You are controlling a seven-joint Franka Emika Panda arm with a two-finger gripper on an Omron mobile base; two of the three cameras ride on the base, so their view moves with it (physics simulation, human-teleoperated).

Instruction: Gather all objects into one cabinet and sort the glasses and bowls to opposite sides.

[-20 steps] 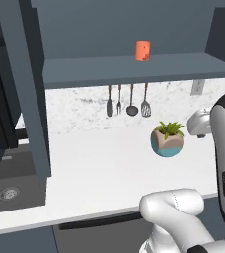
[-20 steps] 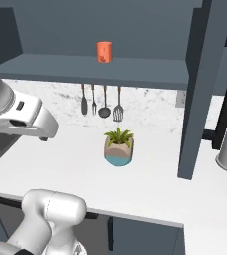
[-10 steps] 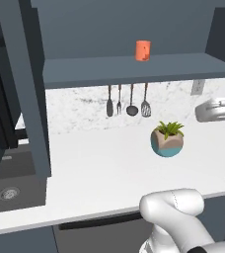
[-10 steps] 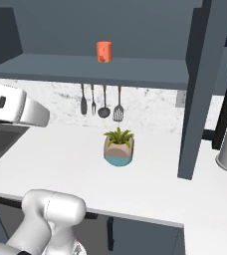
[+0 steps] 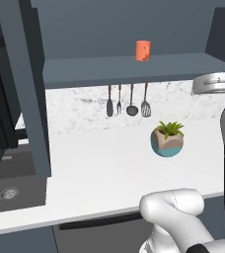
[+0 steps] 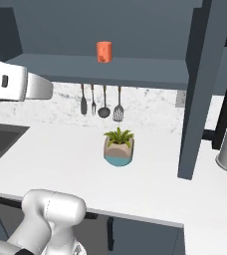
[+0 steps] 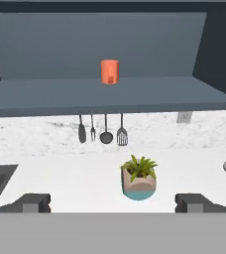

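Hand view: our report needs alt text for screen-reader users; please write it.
An orange cup stands alone on the open slate-blue cabinet's shelf. Below, four utensils hang on the wall above a white counter with a potted plant; the tool is open.

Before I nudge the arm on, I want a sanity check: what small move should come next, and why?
Probably ease the hand forward and up toward the orange cup. It stands alone on the open cabinet's shelf, well ahead, and the open fingers hold nothing.

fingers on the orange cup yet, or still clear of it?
Apart. In the hand view the open gripper has its fingers low in the frame, while the orange cup stands far ahead on the cabinet shelf.
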